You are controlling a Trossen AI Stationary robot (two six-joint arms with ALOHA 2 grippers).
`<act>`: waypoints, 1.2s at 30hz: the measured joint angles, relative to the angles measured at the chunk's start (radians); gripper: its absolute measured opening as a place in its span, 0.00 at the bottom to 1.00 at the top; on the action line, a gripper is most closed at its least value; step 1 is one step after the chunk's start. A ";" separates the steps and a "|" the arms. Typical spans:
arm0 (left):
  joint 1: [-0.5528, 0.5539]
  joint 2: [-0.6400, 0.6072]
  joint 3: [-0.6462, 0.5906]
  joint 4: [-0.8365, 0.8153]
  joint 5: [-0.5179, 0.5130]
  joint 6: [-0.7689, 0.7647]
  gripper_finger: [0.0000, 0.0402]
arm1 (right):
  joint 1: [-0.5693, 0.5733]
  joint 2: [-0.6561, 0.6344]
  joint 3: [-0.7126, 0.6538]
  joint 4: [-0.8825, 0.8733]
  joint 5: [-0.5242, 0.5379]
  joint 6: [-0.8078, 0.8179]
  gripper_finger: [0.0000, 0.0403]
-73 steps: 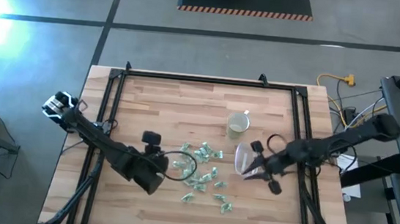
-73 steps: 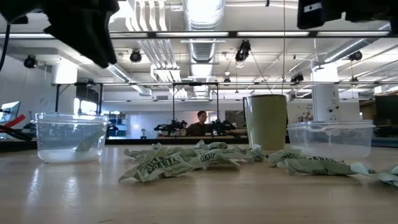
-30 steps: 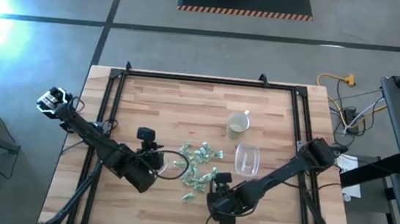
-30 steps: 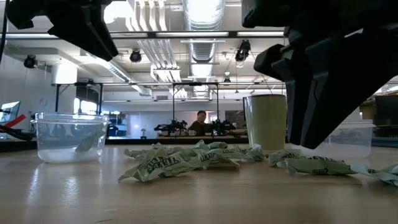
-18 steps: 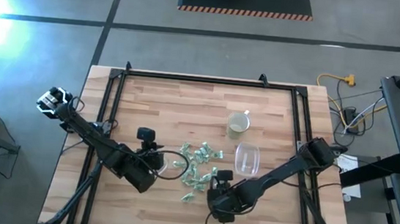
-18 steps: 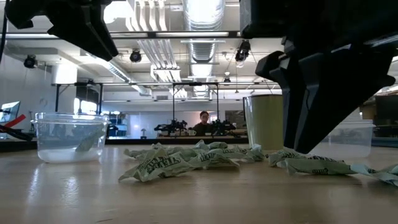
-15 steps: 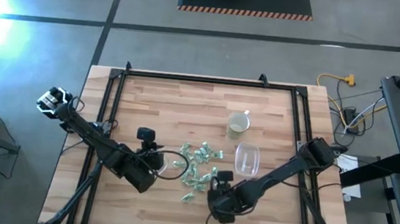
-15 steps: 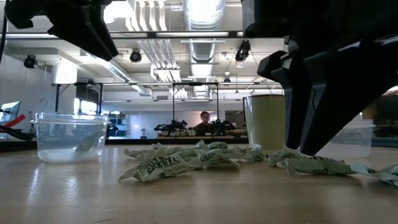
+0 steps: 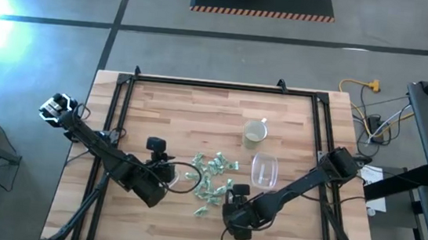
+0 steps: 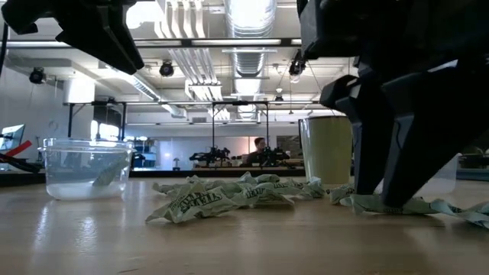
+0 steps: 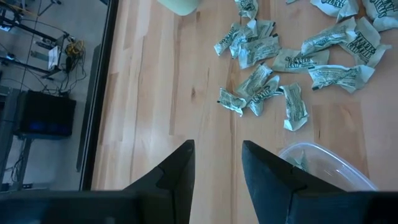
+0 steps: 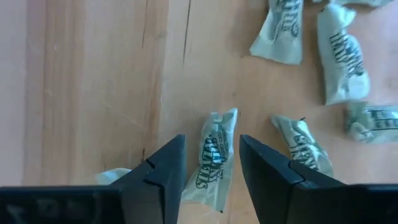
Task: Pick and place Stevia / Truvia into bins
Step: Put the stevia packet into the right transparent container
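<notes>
Many crumpled pale green and white paper sweetener packets (image 9: 216,179) lie loose on the wooden table (image 9: 199,111); your task looks barely begun. Right gripper (image 12: 211,163): fingers parted, low over the pile, one packet (image 12: 212,160) between them, not yet clamped. Left gripper (image 11: 217,163): unclenched, empty, hovering beside the round clear plastic tub (image 10: 84,168), which holds a packet or two. Rounded-rectangular clear tub (image 9: 263,170), beyond the right gripper: contents unclear.
</notes>
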 joint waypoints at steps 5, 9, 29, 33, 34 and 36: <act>0.000 0.000 0.000 0.000 0.000 0.000 0.29 | -0.006 0.000 -0.006 0.002 -0.014 -0.007 0.32; 0.000 0.000 0.000 0.000 0.002 -0.001 0.29 | -0.007 0.000 -0.006 0.003 -0.014 -0.024 0.27; -0.003 0.000 0.004 0.008 0.023 0.000 0.29 | -0.001 -0.007 0.056 0.021 0.021 -0.227 0.02; -0.003 0.000 0.004 0.008 0.023 0.000 0.29 | 0.018 -0.028 0.087 -0.050 0.098 -0.239 0.02; -0.003 0.000 0.004 0.008 0.023 0.000 0.29 | 0.023 -0.037 0.091 -0.081 0.126 -0.225 0.02; -0.003 0.000 0.004 0.008 0.023 0.000 0.29 | 0.033 -0.060 0.098 -0.148 0.196 -0.171 0.02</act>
